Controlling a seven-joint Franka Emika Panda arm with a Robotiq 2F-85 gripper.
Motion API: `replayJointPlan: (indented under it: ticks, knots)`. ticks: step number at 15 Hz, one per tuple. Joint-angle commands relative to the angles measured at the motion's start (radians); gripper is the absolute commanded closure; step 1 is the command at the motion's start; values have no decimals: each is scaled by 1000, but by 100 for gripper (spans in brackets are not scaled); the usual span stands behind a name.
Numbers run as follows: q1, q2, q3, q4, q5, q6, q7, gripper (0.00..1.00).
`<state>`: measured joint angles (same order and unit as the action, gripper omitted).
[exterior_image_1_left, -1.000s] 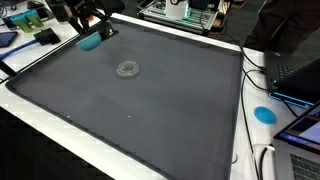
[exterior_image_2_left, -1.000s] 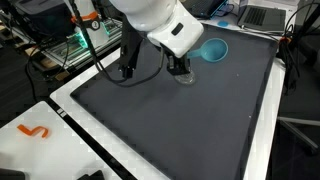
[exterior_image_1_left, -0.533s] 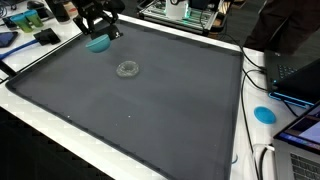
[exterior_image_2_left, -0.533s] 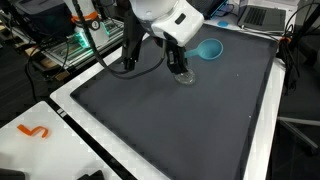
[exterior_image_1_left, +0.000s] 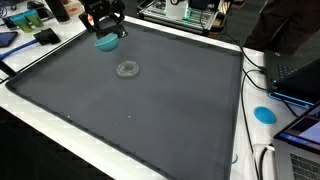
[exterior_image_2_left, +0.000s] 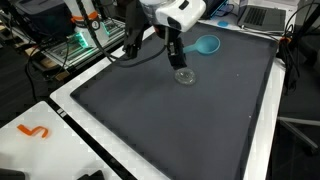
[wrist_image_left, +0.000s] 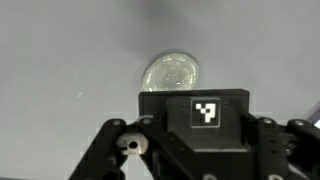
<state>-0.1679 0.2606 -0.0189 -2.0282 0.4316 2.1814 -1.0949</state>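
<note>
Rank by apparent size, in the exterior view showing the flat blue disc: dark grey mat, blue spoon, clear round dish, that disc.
1. dark grey mat
2. blue spoon, clear round dish and flat blue disc look alike; camera distance leaves them unranked.

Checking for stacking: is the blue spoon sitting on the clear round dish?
No, in an exterior view the blue spoon is well apart from the clear round dish on the dark mat.

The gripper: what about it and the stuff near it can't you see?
Gripper fingertips: small and dark but visible in both exterior views; hidden behind its own black body in the wrist view; on the blue spoon; how far open or shut unclear.
Blue spoon: held by the gripper; outside the wrist view.
Clear round thing: lower edge hidden by the gripper body, wrist view.
</note>
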Motion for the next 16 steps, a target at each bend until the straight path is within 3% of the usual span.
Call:
replayJointPlan:
  ticks: [1, 16]
  knots:
    - [26, -64, 2, -64, -65, 34, 65, 69]
    - [125, -165, 28, -47, -352, -49, 336, 69]
